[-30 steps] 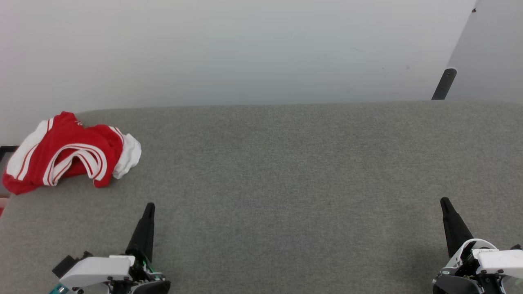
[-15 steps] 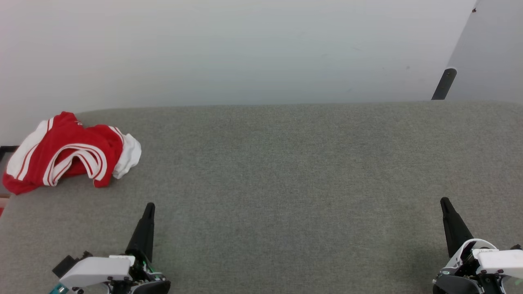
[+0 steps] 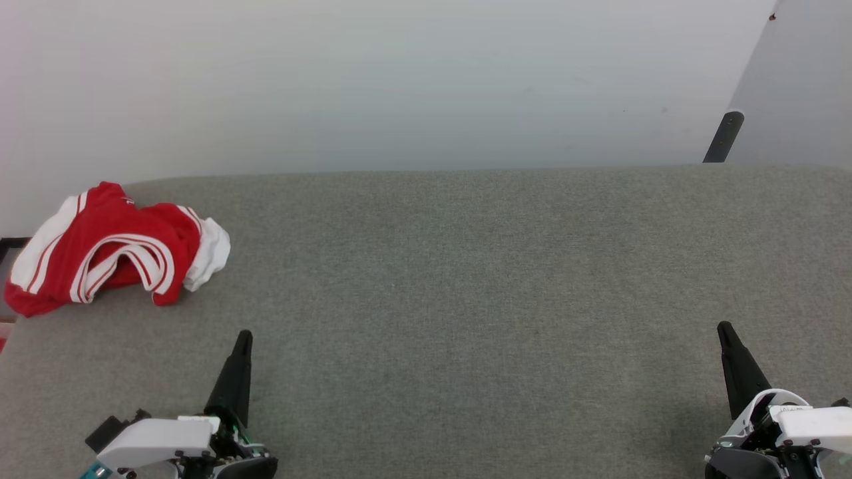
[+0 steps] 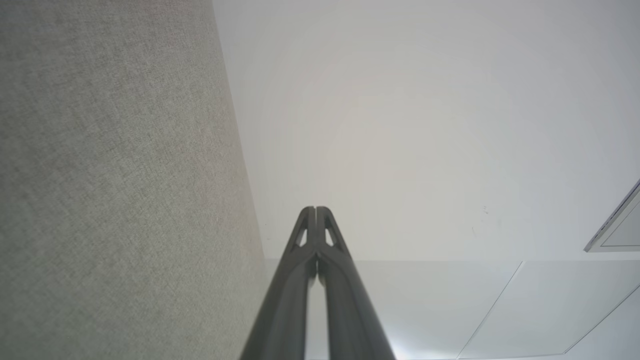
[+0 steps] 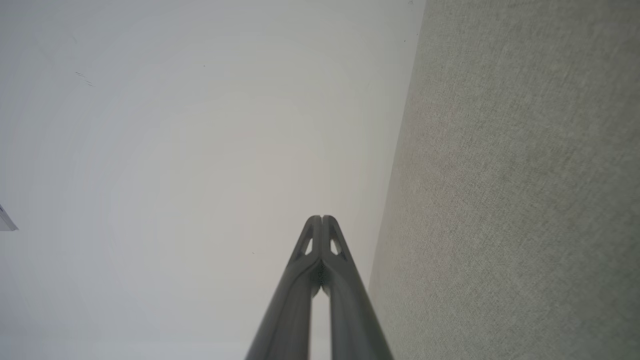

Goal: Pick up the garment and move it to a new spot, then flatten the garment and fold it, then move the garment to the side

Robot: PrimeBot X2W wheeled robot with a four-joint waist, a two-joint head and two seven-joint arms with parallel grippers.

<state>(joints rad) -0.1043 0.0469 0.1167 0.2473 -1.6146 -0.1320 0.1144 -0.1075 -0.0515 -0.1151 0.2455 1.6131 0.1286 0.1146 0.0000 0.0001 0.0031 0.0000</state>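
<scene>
Loosely heaped, the garment [image 3: 110, 229] folds over itself, shape unclear.

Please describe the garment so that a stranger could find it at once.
Start from the wide grey fabric-covered table. Near its far left corner lies a crumpled red jersey shirt with white sleeves and white-striped trim. Nothing else on the table is red.

Folds hide much of the garment [image 3: 113, 249]; bottom edge crops left claw [image 3: 243, 336], right claw [image 3: 723, 328].

garment [image 3: 106, 249]: soft red-white cloth | table [image 3: 466, 299]: matt grey woven fabric | wall [image 3: 399, 80]: smooth white
</scene>
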